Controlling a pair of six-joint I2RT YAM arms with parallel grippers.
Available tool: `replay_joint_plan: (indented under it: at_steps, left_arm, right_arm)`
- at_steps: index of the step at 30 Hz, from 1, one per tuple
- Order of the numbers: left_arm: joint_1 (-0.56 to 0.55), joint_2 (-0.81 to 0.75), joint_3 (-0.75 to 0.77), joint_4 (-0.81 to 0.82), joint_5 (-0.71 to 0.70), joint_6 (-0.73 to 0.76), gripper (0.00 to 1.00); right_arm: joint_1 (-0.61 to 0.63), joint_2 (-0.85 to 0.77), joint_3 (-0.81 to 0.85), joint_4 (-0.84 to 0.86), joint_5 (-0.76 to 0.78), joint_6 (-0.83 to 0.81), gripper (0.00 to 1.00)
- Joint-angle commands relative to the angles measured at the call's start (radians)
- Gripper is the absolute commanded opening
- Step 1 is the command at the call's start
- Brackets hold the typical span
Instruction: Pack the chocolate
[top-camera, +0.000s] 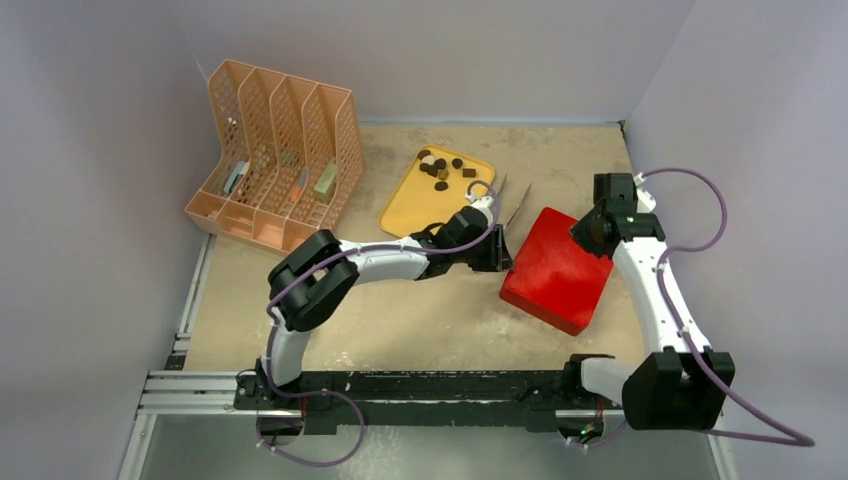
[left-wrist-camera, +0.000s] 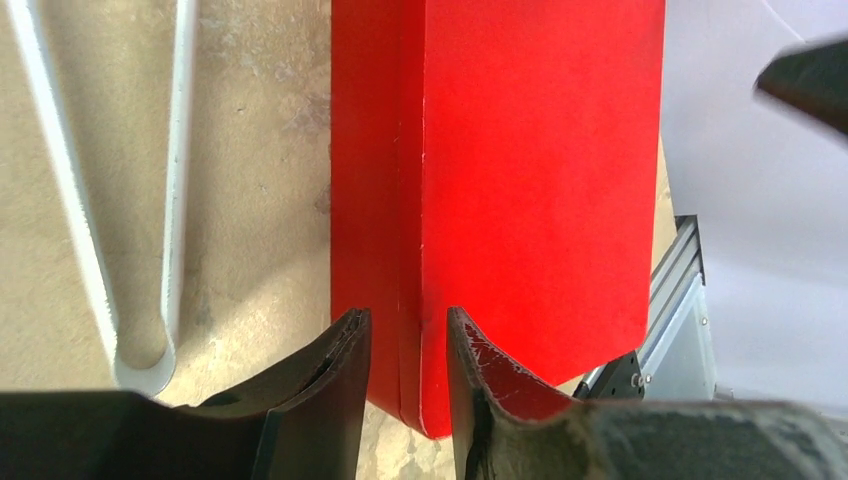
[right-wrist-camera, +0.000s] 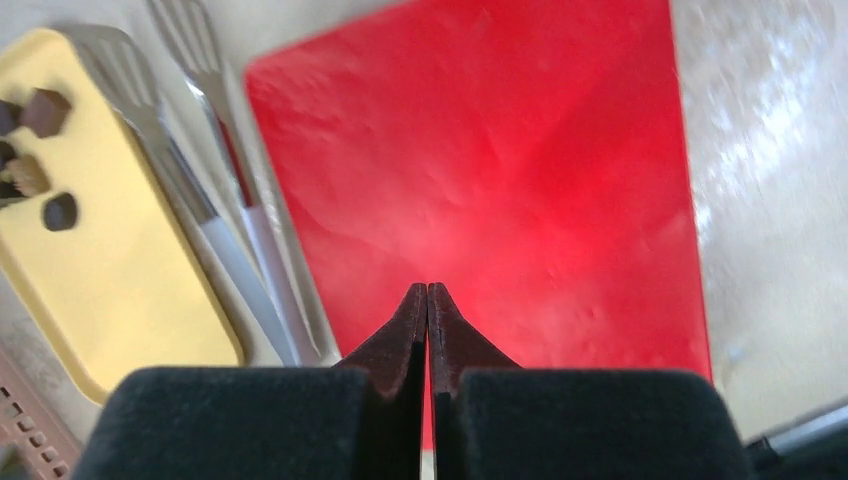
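Observation:
The chocolate (top-camera: 440, 170), small dark and tan pieces, lies at the far end of a yellow tray (top-camera: 415, 205). A few pieces (right-wrist-camera: 45, 110) show on the tray (right-wrist-camera: 130, 280) in the right wrist view. A closed red box (top-camera: 555, 270) lies right of the tray. My left gripper (top-camera: 497, 250) is at the box's left edge. Its jaws stand a little apart (left-wrist-camera: 408, 315) over the near corner of the box (left-wrist-camera: 540, 150), open and empty. My right gripper (top-camera: 590, 232) is shut and empty (right-wrist-camera: 428, 290), held over the box (right-wrist-camera: 500, 150) at its far right corner.
Metal tongs (top-camera: 515, 205) lie between the tray and the box; they also show in the left wrist view (left-wrist-camera: 175, 200) and the right wrist view (right-wrist-camera: 210, 200). An orange file rack (top-camera: 275, 160) stands at the back left. Walls close in the table.

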Motion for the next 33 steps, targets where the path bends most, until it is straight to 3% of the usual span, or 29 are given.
replay_joint_plan:
  at_steps: [1,9,20,24,28,30,33]
  left_arm:
    - [0.016,-0.128,0.014,-0.027,-0.017,0.037,0.34]
    - [0.026,-0.273,-0.023,-0.149,-0.177,0.152,0.49]
    - [0.027,-0.576,-0.167,-0.386,-0.546,0.204,0.65]
    - [0.027,-0.675,-0.200,-0.480,-0.690,0.159,0.68]
    - [0.027,-0.760,-0.224,-0.569,-0.776,0.112,0.68]
    - [0.027,-0.817,-0.259,-0.555,-0.789,0.115,0.68]
    - [0.026,-0.885,-0.292,-0.545,-0.815,0.131,0.68]
  right_arm:
    - [0.004,-0.083,-0.050,-0.219,0.016,0.140,0.00]
    - [0.004,-0.132,-0.263,-0.148,0.068,0.194,0.00]
    - [0.004,0.008,-0.263,-0.174,0.128,0.211,0.00]
    - [0.004,-0.050,-0.202,-0.161,0.129,0.091,0.00]
    - [0.004,-0.154,-0.154,-0.063,-0.027,-0.111,0.00]
    - [0.003,-0.185,-0.142,-0.020,-0.138,-0.166,0.16]
    - [0.004,-0.215,-0.131,0.025,-0.289,-0.193,0.30]
